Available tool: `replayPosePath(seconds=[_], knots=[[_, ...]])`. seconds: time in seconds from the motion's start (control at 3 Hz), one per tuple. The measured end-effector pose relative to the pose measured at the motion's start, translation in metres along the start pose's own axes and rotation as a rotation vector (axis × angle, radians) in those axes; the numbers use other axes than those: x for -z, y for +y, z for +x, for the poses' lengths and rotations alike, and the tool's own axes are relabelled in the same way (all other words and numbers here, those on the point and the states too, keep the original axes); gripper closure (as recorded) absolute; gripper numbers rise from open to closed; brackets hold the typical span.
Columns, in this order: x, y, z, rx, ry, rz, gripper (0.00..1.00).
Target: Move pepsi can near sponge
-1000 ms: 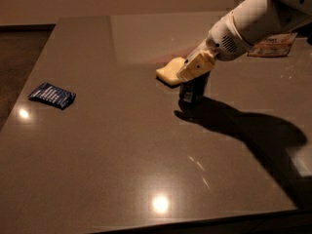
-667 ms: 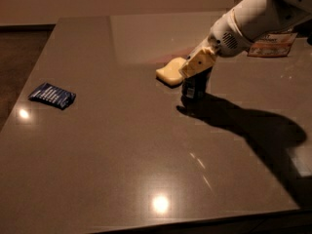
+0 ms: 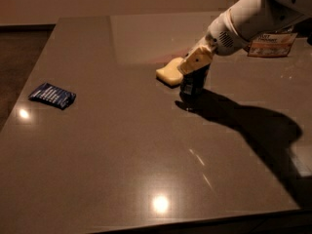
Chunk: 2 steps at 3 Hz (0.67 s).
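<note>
The pepsi can [image 3: 191,85] stands upright on the dark table, just right of and in front of the pale yellow sponge [image 3: 168,72], almost touching it. My gripper [image 3: 196,64], at the end of the white arm reaching in from the upper right, sits over the top of the can and hides its silver lid. The sponge lies flat, with its right end behind the gripper.
A flat blue snack packet [image 3: 51,95] lies at the left of the table [image 3: 122,155]. A printed snack bag [image 3: 271,44] lies at the far right behind the arm. The arm's shadow falls across the table's right side. The front edge is near the bottom.
The arm has shifted slightly up and to the left. The can and the sponge stay in about the same place.
</note>
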State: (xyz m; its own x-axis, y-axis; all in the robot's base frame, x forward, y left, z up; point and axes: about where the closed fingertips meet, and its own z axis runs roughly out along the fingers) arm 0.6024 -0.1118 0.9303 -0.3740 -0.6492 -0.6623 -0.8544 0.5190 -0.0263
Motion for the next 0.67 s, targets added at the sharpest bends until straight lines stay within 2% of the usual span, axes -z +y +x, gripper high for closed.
replayPosePath(seconds=[0.33,0.67], knots=[[-0.0045,0.0023,-0.0057,0.025,-0.005,0.031,0.12],[-0.0058,0.003,-0.0061,0.026,-0.005,0.028,0.0]])
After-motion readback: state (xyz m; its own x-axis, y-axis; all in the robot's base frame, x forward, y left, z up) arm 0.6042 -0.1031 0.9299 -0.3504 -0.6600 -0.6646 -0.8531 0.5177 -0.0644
